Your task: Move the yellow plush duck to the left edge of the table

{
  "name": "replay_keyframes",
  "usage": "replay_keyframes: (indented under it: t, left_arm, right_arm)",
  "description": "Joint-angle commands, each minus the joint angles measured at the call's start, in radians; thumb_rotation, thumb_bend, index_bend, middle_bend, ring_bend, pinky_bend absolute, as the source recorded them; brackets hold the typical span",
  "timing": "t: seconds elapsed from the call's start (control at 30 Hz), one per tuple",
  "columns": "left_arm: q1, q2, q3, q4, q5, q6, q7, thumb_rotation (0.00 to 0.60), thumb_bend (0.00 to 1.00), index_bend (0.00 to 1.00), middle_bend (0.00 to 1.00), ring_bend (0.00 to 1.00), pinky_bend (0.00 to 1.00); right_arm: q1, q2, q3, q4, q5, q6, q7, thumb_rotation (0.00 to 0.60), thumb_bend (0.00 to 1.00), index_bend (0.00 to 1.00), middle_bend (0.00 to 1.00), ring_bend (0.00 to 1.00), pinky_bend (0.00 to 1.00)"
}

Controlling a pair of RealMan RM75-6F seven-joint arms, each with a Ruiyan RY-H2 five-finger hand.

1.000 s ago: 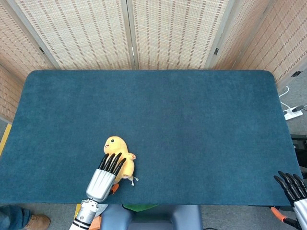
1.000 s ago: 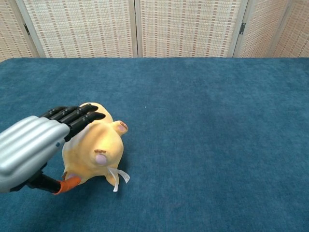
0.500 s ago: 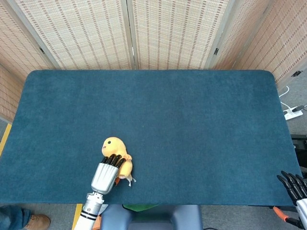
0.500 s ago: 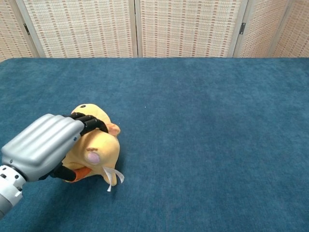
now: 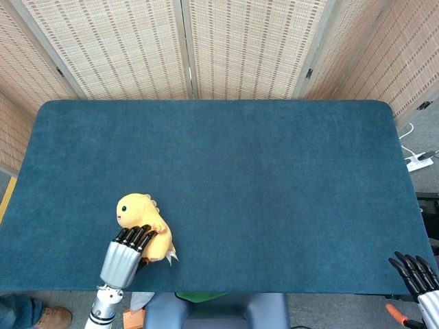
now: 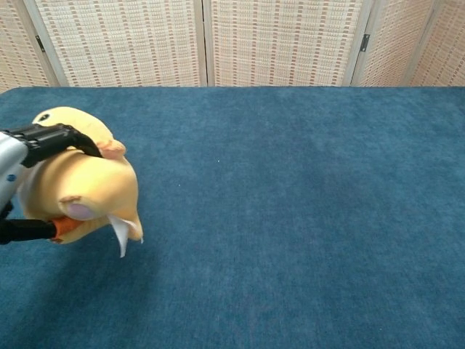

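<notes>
Yellow and soft, the plush duck (image 5: pixel 143 221) now sits at the lower left of the head view, further left than half a second ago and clear of its former spot near the lower middle-left. The silver-backed, black-fingered left hand (image 5: pixel 123 255) has travelled with it and grips its body from the near side, fingers (image 6: pixel 51 138) curled over the top. In the chest view the duck fills the left edge of the frame, and the left hand is mostly cut off there, so only the dark fingers and a sliver of silver show. A white tag hangs under the toy. The dark blue felt-covered bench (image 5: pixel 274 192) spreads across the frame. At the lower right corner the right hand (image 5: pixel 415 271) shows part of its silver back and black fingers held apart, holding nothing; the rest is cut off.
</notes>
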Motion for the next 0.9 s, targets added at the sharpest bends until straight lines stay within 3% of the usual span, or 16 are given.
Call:
replay_keyframes:
  t: [0.03, 0.23, 0.53, 0.7, 0.9]
  left_arm:
    - [0.002, 0.092, 0.061, 0.081, 0.065, 0.079, -0.107, 0.600, 0.62, 0.76, 0.86, 0.70, 0.86]
    - [0.042, 0.138, 0.130, 0.306, 0.055, 0.165, -0.343, 0.600, 0.62, 0.76, 0.85, 0.70, 0.84]
    - [0.030, 0.070, 0.097, 0.705, -0.051, 0.181, -0.631, 0.600, 0.61, 0.76, 0.83, 0.69, 0.82]
    - [0.026, 0.056, 0.088, 0.770, -0.078, 0.172, -0.692, 0.600, 0.60, 0.75, 0.82, 0.68, 0.80]
    - [0.044, 0.012, 0.109, 0.890, -0.112, 0.089, -0.764, 0.600, 0.54, 0.64, 0.72, 0.59, 0.64]
  right_arm:
    - [-0.008, 0.009, -0.003, -0.041, -0.022, 0.008, -0.045, 0.600, 0.17, 0.00, 0.00, 0.00, 0.00]
    - [-0.014, 0.020, -0.013, -0.139, -0.065, -0.004, -0.168, 0.600, 0.17, 0.00, 0.00, 0.00, 0.00]
    - [-0.013, 0.014, -0.035, -0.288, -0.133, -0.076, -0.372, 0.600, 0.17, 0.00, 0.00, 0.00, 0.00]
    - [-0.016, 0.012, -0.034, -0.319, -0.139, -0.089, -0.416, 0.600, 0.18, 0.00, 0.00, 0.00, 0.00]
    - [-0.019, -0.011, -0.041, -0.385, -0.171, -0.135, -0.527, 0.600, 0.18, 0.00, 0.00, 0.00, 0.00]
